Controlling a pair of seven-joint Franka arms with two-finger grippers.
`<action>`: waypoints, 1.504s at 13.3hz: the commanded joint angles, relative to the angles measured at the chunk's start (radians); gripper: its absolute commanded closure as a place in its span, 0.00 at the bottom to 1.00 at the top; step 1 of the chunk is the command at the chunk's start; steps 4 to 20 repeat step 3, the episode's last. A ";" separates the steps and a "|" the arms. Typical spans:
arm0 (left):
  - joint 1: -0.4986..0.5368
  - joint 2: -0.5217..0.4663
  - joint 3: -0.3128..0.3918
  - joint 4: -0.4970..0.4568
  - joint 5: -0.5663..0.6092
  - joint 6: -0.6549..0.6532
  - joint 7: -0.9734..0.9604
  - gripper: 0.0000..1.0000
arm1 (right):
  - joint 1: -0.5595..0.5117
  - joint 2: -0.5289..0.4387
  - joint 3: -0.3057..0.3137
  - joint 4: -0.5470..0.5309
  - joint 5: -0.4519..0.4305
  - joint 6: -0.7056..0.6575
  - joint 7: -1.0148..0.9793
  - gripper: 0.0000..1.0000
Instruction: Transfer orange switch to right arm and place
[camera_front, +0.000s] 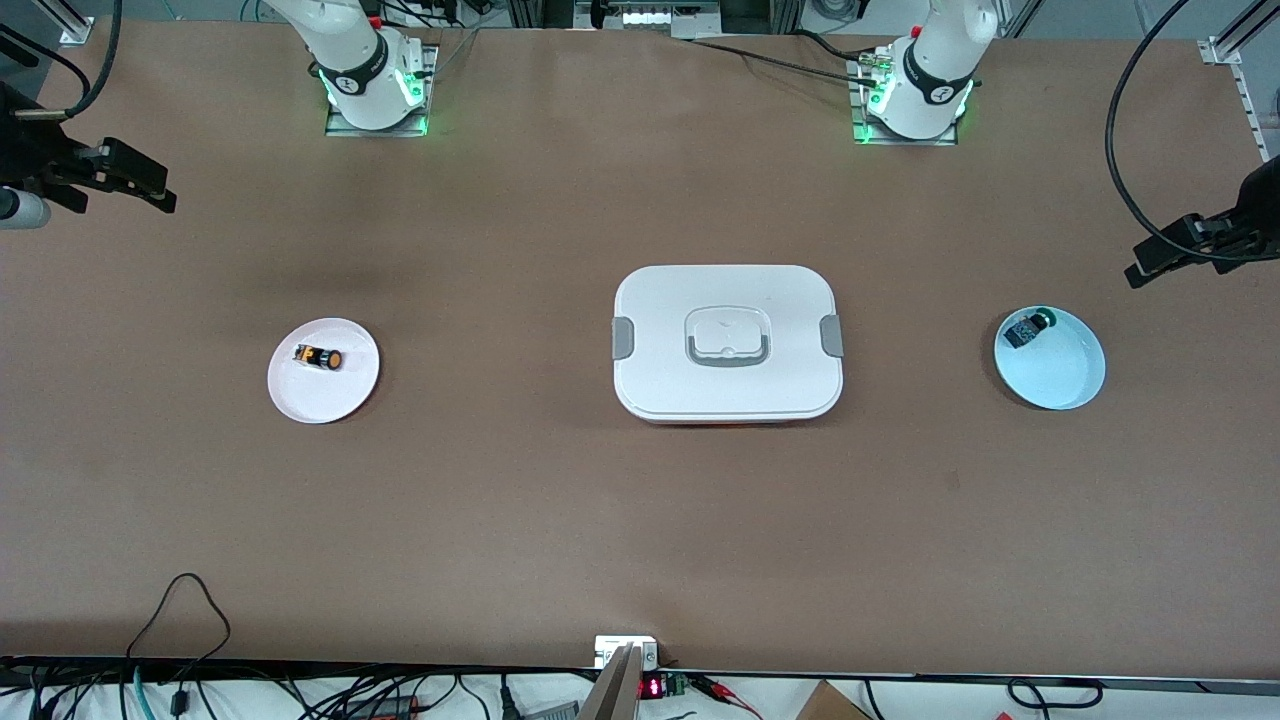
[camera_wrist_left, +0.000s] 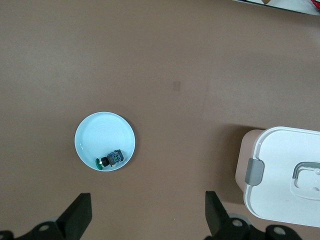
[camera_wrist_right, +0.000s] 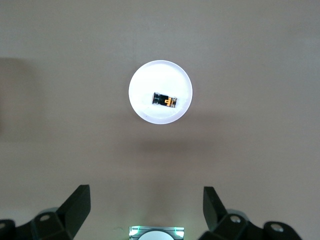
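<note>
The orange switch lies on the white plate toward the right arm's end of the tabletop. Left end effector and right end effector hang over the tabletop, fingers apart, holding nothing.

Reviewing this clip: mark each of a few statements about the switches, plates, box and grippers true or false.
1. The orange switch lies on the white plate. True.
2. The green-capped switch sits on the box lid. False: it lies in the pale blue plate.
3. The white box is closed and stands between the two plates. True.
4. The right gripper holds the orange switch. False: it is open and empty, up over the table.
5. The left gripper is shut. False: it is open.
</note>
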 joint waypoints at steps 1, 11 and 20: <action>0.003 -0.033 -0.010 -0.039 0.007 0.020 0.024 0.00 | -0.005 -0.002 0.004 0.009 0.012 -0.001 0.001 0.00; 0.004 -0.032 -0.010 -0.039 0.007 0.020 0.027 0.00 | -0.005 -0.001 0.006 0.009 0.015 0.000 0.001 0.00; 0.004 -0.032 -0.010 -0.039 0.007 0.020 0.027 0.00 | -0.005 -0.001 0.006 0.009 0.015 0.000 0.001 0.00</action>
